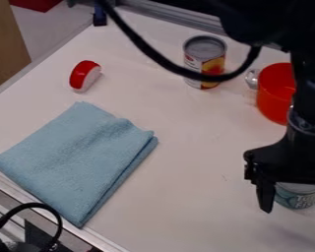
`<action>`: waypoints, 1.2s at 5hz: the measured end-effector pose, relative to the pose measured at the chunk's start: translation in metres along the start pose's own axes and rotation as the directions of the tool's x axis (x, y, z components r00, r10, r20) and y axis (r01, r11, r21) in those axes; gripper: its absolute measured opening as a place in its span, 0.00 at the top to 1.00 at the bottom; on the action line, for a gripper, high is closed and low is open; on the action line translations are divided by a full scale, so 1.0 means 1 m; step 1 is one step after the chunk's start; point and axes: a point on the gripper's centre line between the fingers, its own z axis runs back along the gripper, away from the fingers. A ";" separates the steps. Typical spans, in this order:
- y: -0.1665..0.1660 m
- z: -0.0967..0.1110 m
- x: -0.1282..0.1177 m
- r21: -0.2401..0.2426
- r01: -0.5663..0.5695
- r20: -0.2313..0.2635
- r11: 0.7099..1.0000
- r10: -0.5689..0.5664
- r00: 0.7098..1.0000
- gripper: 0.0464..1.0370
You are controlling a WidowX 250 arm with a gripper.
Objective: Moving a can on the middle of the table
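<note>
The black gripper point(296, 205) hangs at the right edge, its fingers spread wide and pointing down. A short can point(298, 196) with a teal and white label stands on the table between and partly behind the fingers; its top is hidden by the gripper body. Whether the fingers touch it I cannot tell. Another can point(204, 63), taller, with a grey lid and a red and yellow label, stands upright near the back of the white table point(186, 197), well away from the gripper.
An orange-red pot point(274, 93) with a metal knob on its side stands behind the gripper at the right. A folded blue cloth point(78, 160) lies on the left. A red and white object point(86, 76) rests behind it. A black cable crosses in front of the taller can.
</note>
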 end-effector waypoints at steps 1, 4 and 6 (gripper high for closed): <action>-0.007 -0.017 0.000 -0.010 0.000 0.012 1.000 0.000 1.000 0.04; -0.021 -0.038 0.014 -0.016 -0.217 0.031 0.976 0.218 0.976 0.04; -0.020 -0.035 0.034 -0.080 -0.513 0.145 0.855 0.519 0.842 0.04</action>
